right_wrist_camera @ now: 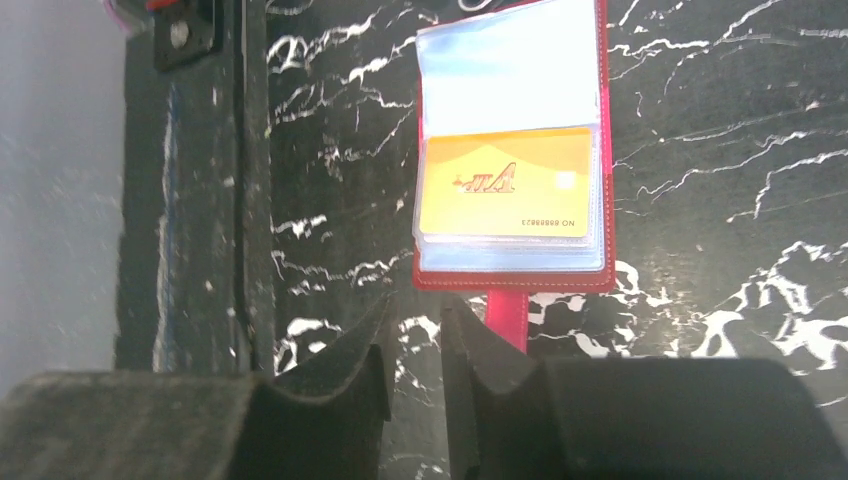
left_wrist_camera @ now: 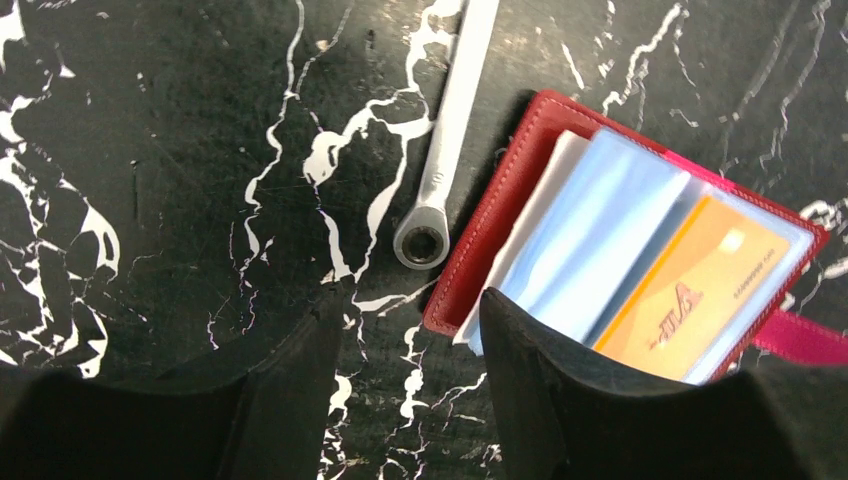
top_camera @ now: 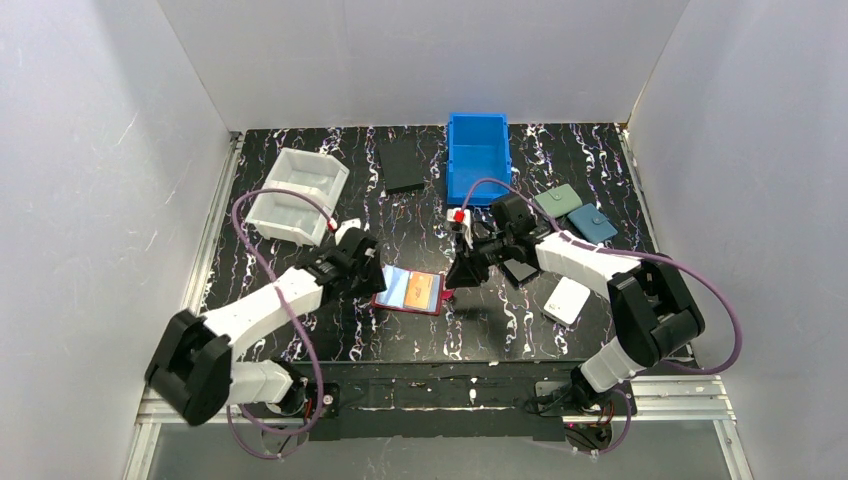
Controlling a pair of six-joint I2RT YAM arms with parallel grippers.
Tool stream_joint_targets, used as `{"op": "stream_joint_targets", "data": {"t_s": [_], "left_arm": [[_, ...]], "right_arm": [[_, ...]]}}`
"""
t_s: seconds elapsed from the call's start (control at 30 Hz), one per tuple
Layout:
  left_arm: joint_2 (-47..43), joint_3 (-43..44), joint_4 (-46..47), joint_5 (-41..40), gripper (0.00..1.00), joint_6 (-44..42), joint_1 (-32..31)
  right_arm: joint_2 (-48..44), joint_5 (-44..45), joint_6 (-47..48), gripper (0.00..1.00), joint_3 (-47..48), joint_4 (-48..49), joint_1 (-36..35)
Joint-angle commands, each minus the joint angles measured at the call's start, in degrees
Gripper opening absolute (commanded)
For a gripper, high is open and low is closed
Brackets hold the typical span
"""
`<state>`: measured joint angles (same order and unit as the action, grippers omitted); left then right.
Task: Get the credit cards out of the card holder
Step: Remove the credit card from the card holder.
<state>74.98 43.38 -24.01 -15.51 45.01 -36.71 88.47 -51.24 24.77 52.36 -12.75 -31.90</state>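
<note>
Find the card holder [top_camera: 382,300] lying open and flat mid-counter, between the 2 arms, with the orange card [top_camera: 424,290] seated in the clear pocket on its right half. Note the left end effector [left_wrist_camera: 412,300] standing fairly wide and holding nothing, 1 finger [left_wrist_camera: 540,370] over the holder's left edge, the other over bare counter [left_wrist_camera: 150,200] near a wrench [left_wrist_camera: 445,150]. Note the right end effector [right_wrist_camera: 415,310] at a narrow gap, likewise empty, hovering just short of the holder's right edge, beside the red snap tab [right_wrist_camera: 508,320].

Judged as the step in hand: pinning the holder and getting a first grip on the orange card.

- Press down with the left finger on the red cover, not on the pale pockets, to stop the holder sliding.
- Bring the right end effector in low toward the pocket's open side.
- Pinch only the exposed card edge.
- Pull straight along the pocket rather than upward, to avoid lifting the whole holder.
- Keep clear of the snap tab, likely to snag or drag.

Possibly a whitish card [left_wrist_camera: 545,200] under the left pockets, seen only as a pale edge. Check there after freeing the orange card.
</note>
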Motion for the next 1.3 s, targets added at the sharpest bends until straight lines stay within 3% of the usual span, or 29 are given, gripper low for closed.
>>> {"op": "stream_joint_targets", "data": {"t_s": [0.0, 0.1, 0.23, 0.4, 0.53, 0.87, 1.27], "left_arm": [[-11.19, -4.98, 13.49, 15.96, 0.49, -9.75, -0.03], [-13.69, -6.55, 18.62, 24.02, 0.49, -9.75, 0.1], [-8.83, -7.49, 26.99, 32.06, 0.45, -7.22, 0.16], [-0.55, -5.58, 27.76, 30.29, 0.4, -7.34, 0.23], [2.93, -4.39, 26.21, 26.91, 0.38, -8.39, 0.41], [4.17, -6.3, 25.78, 25.03, 0.4, -9.27, 0.41], [8.78, -5.94, 28.59, 30.96, 0.41, -6.63, 0.41]], "right_arm": [[1.99, -1.24, -20.53, 0.26, -2.67, 16.24, -0.27], [3.26, -0.02, -30.48, 0.18, -4.19, 22.3, -0.27], [5.76, 1.61, -40.37, 0.15, -5.94, 28.31, -0.36], [8.44, 3.94, -48.33, 0.16, -7.09, 32.61, -0.89], [10.82, 4.75, -47.2, 0.15, -6.47, 30.9, -1.72], [15.26, 13.89, -34.46, 0.07, -0.31, 15.56, -3.43], [15.68, 32.04, -23.67, 0.07, 4.36, 4.67, -2.65]]}}
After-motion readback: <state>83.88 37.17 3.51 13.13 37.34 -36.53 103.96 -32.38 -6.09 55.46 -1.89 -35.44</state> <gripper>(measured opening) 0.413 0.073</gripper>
